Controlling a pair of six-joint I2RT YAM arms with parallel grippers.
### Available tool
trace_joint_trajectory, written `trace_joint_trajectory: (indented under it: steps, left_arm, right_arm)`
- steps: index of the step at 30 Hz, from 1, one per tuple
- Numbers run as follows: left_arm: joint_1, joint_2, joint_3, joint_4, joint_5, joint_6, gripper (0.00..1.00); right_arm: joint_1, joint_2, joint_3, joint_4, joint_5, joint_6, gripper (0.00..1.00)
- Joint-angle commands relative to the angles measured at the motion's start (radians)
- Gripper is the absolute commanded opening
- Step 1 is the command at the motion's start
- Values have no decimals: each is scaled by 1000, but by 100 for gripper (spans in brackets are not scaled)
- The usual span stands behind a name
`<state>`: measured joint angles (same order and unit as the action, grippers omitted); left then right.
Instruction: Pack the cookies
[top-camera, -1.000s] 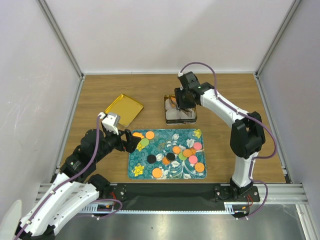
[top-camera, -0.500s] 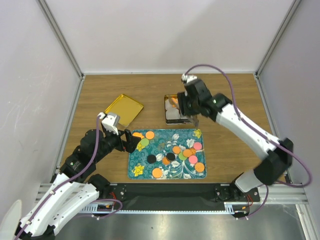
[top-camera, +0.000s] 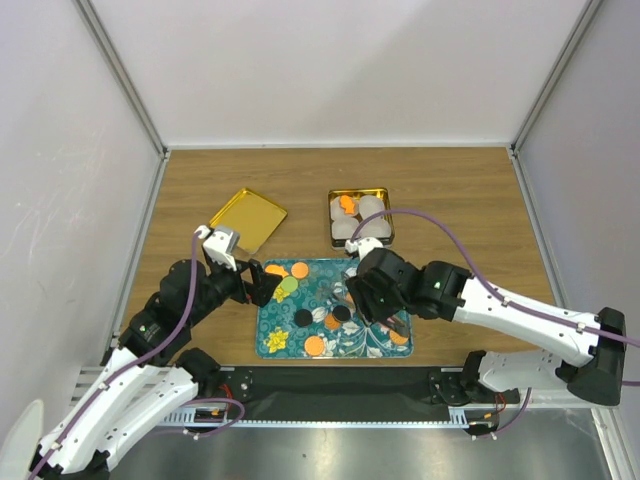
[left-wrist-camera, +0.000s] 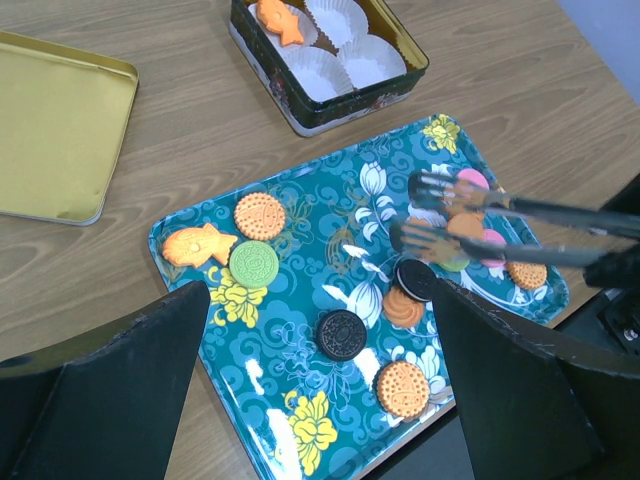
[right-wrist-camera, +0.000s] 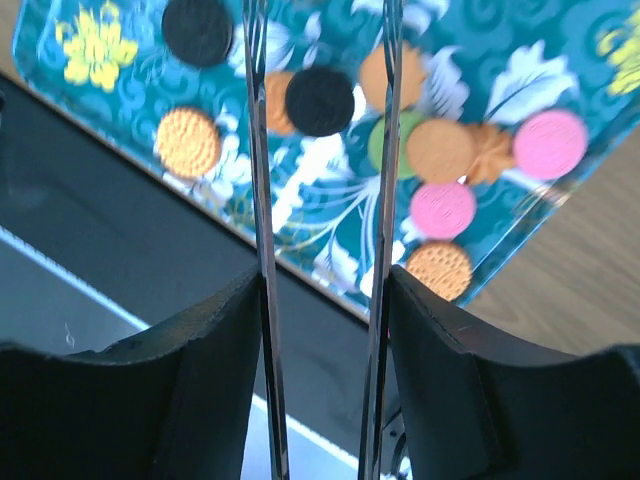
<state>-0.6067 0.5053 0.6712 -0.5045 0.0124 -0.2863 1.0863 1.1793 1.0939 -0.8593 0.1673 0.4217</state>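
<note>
Most cookies (left-wrist-camera: 342, 334) are spread flat on the teal tray (left-wrist-camera: 330, 200), plus one orange fish-shaped cookie (left-wrist-camera: 280, 20) sitting in the tin (left-wrist-camera: 300, 110) at the far side. The right gripper (left-wrist-camera: 408, 210) hangs over the tray's right-hand bunch, its long thin fingers apart with nothing between them. The left gripper (top-camera: 265, 283) is spread wide at the tray's left edge. From above, the right arm hides a few right-side cookies. The right wrist view is blurry and cuts off the fingertips.
</note>
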Motion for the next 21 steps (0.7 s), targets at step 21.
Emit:
trace_joint_trajectory:
  steps: [21]
  left_arm:
    - [-16, -7, 24, 14, 14, 16, 100]
  right_arm:
    - [221, 275, 143, 78, 69, 45, 59]
